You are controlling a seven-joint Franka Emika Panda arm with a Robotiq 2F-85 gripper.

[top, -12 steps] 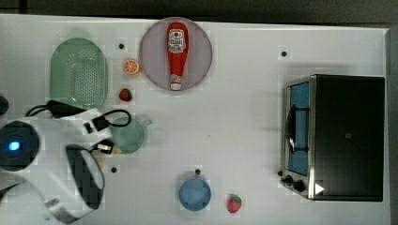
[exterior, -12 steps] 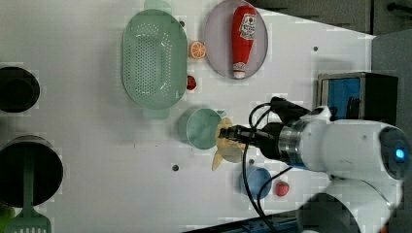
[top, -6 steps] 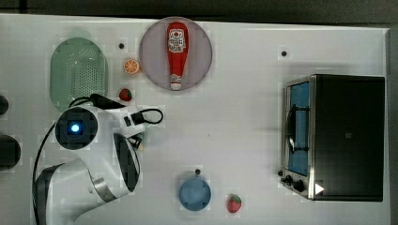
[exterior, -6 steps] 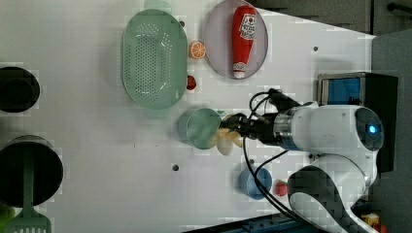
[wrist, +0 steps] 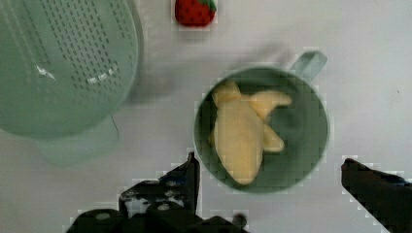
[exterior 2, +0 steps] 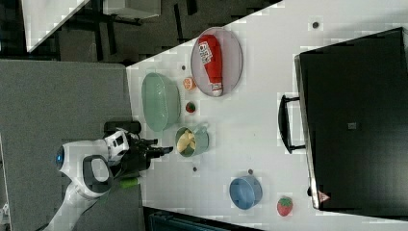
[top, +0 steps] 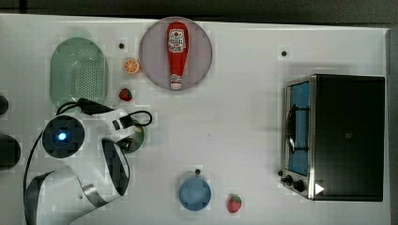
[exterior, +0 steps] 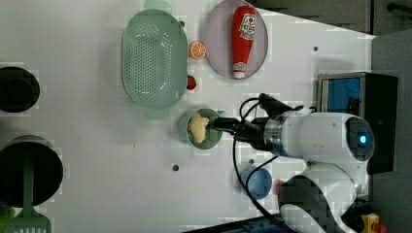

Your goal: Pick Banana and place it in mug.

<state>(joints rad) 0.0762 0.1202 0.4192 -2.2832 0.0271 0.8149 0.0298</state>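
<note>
The pale-yellow banana (wrist: 240, 141) lies inside the small teal-green mug (wrist: 303, 126), its handle pointing away from my fingers. My gripper (wrist: 272, 167) hangs above the mug's rim and is open, its two dark fingers wide apart on either side with nothing between them. In the left view the banana (exterior: 196, 127) rests in the mug (exterior: 214, 138) just in front of my gripper (exterior: 214, 124). In the right view the mug (exterior 2: 199, 141) holds the banana (exterior 2: 185, 140). In the top view my arm covers most of the mug (top: 139, 137).
A green perforated colander (top: 79, 71) stands close beside the mug, with a small strawberry (top: 125, 94) and an orange slice (top: 132, 66) near it. A ketchup bottle (top: 177, 47) lies on a round plate. A blue cup (top: 195, 193), another strawberry (top: 234, 203) and a toaster oven (top: 338, 136) stand farther off.
My gripper carried the banana from beside the mug to over it and opened. The banana now lies in the mug, free of the fingers.
</note>
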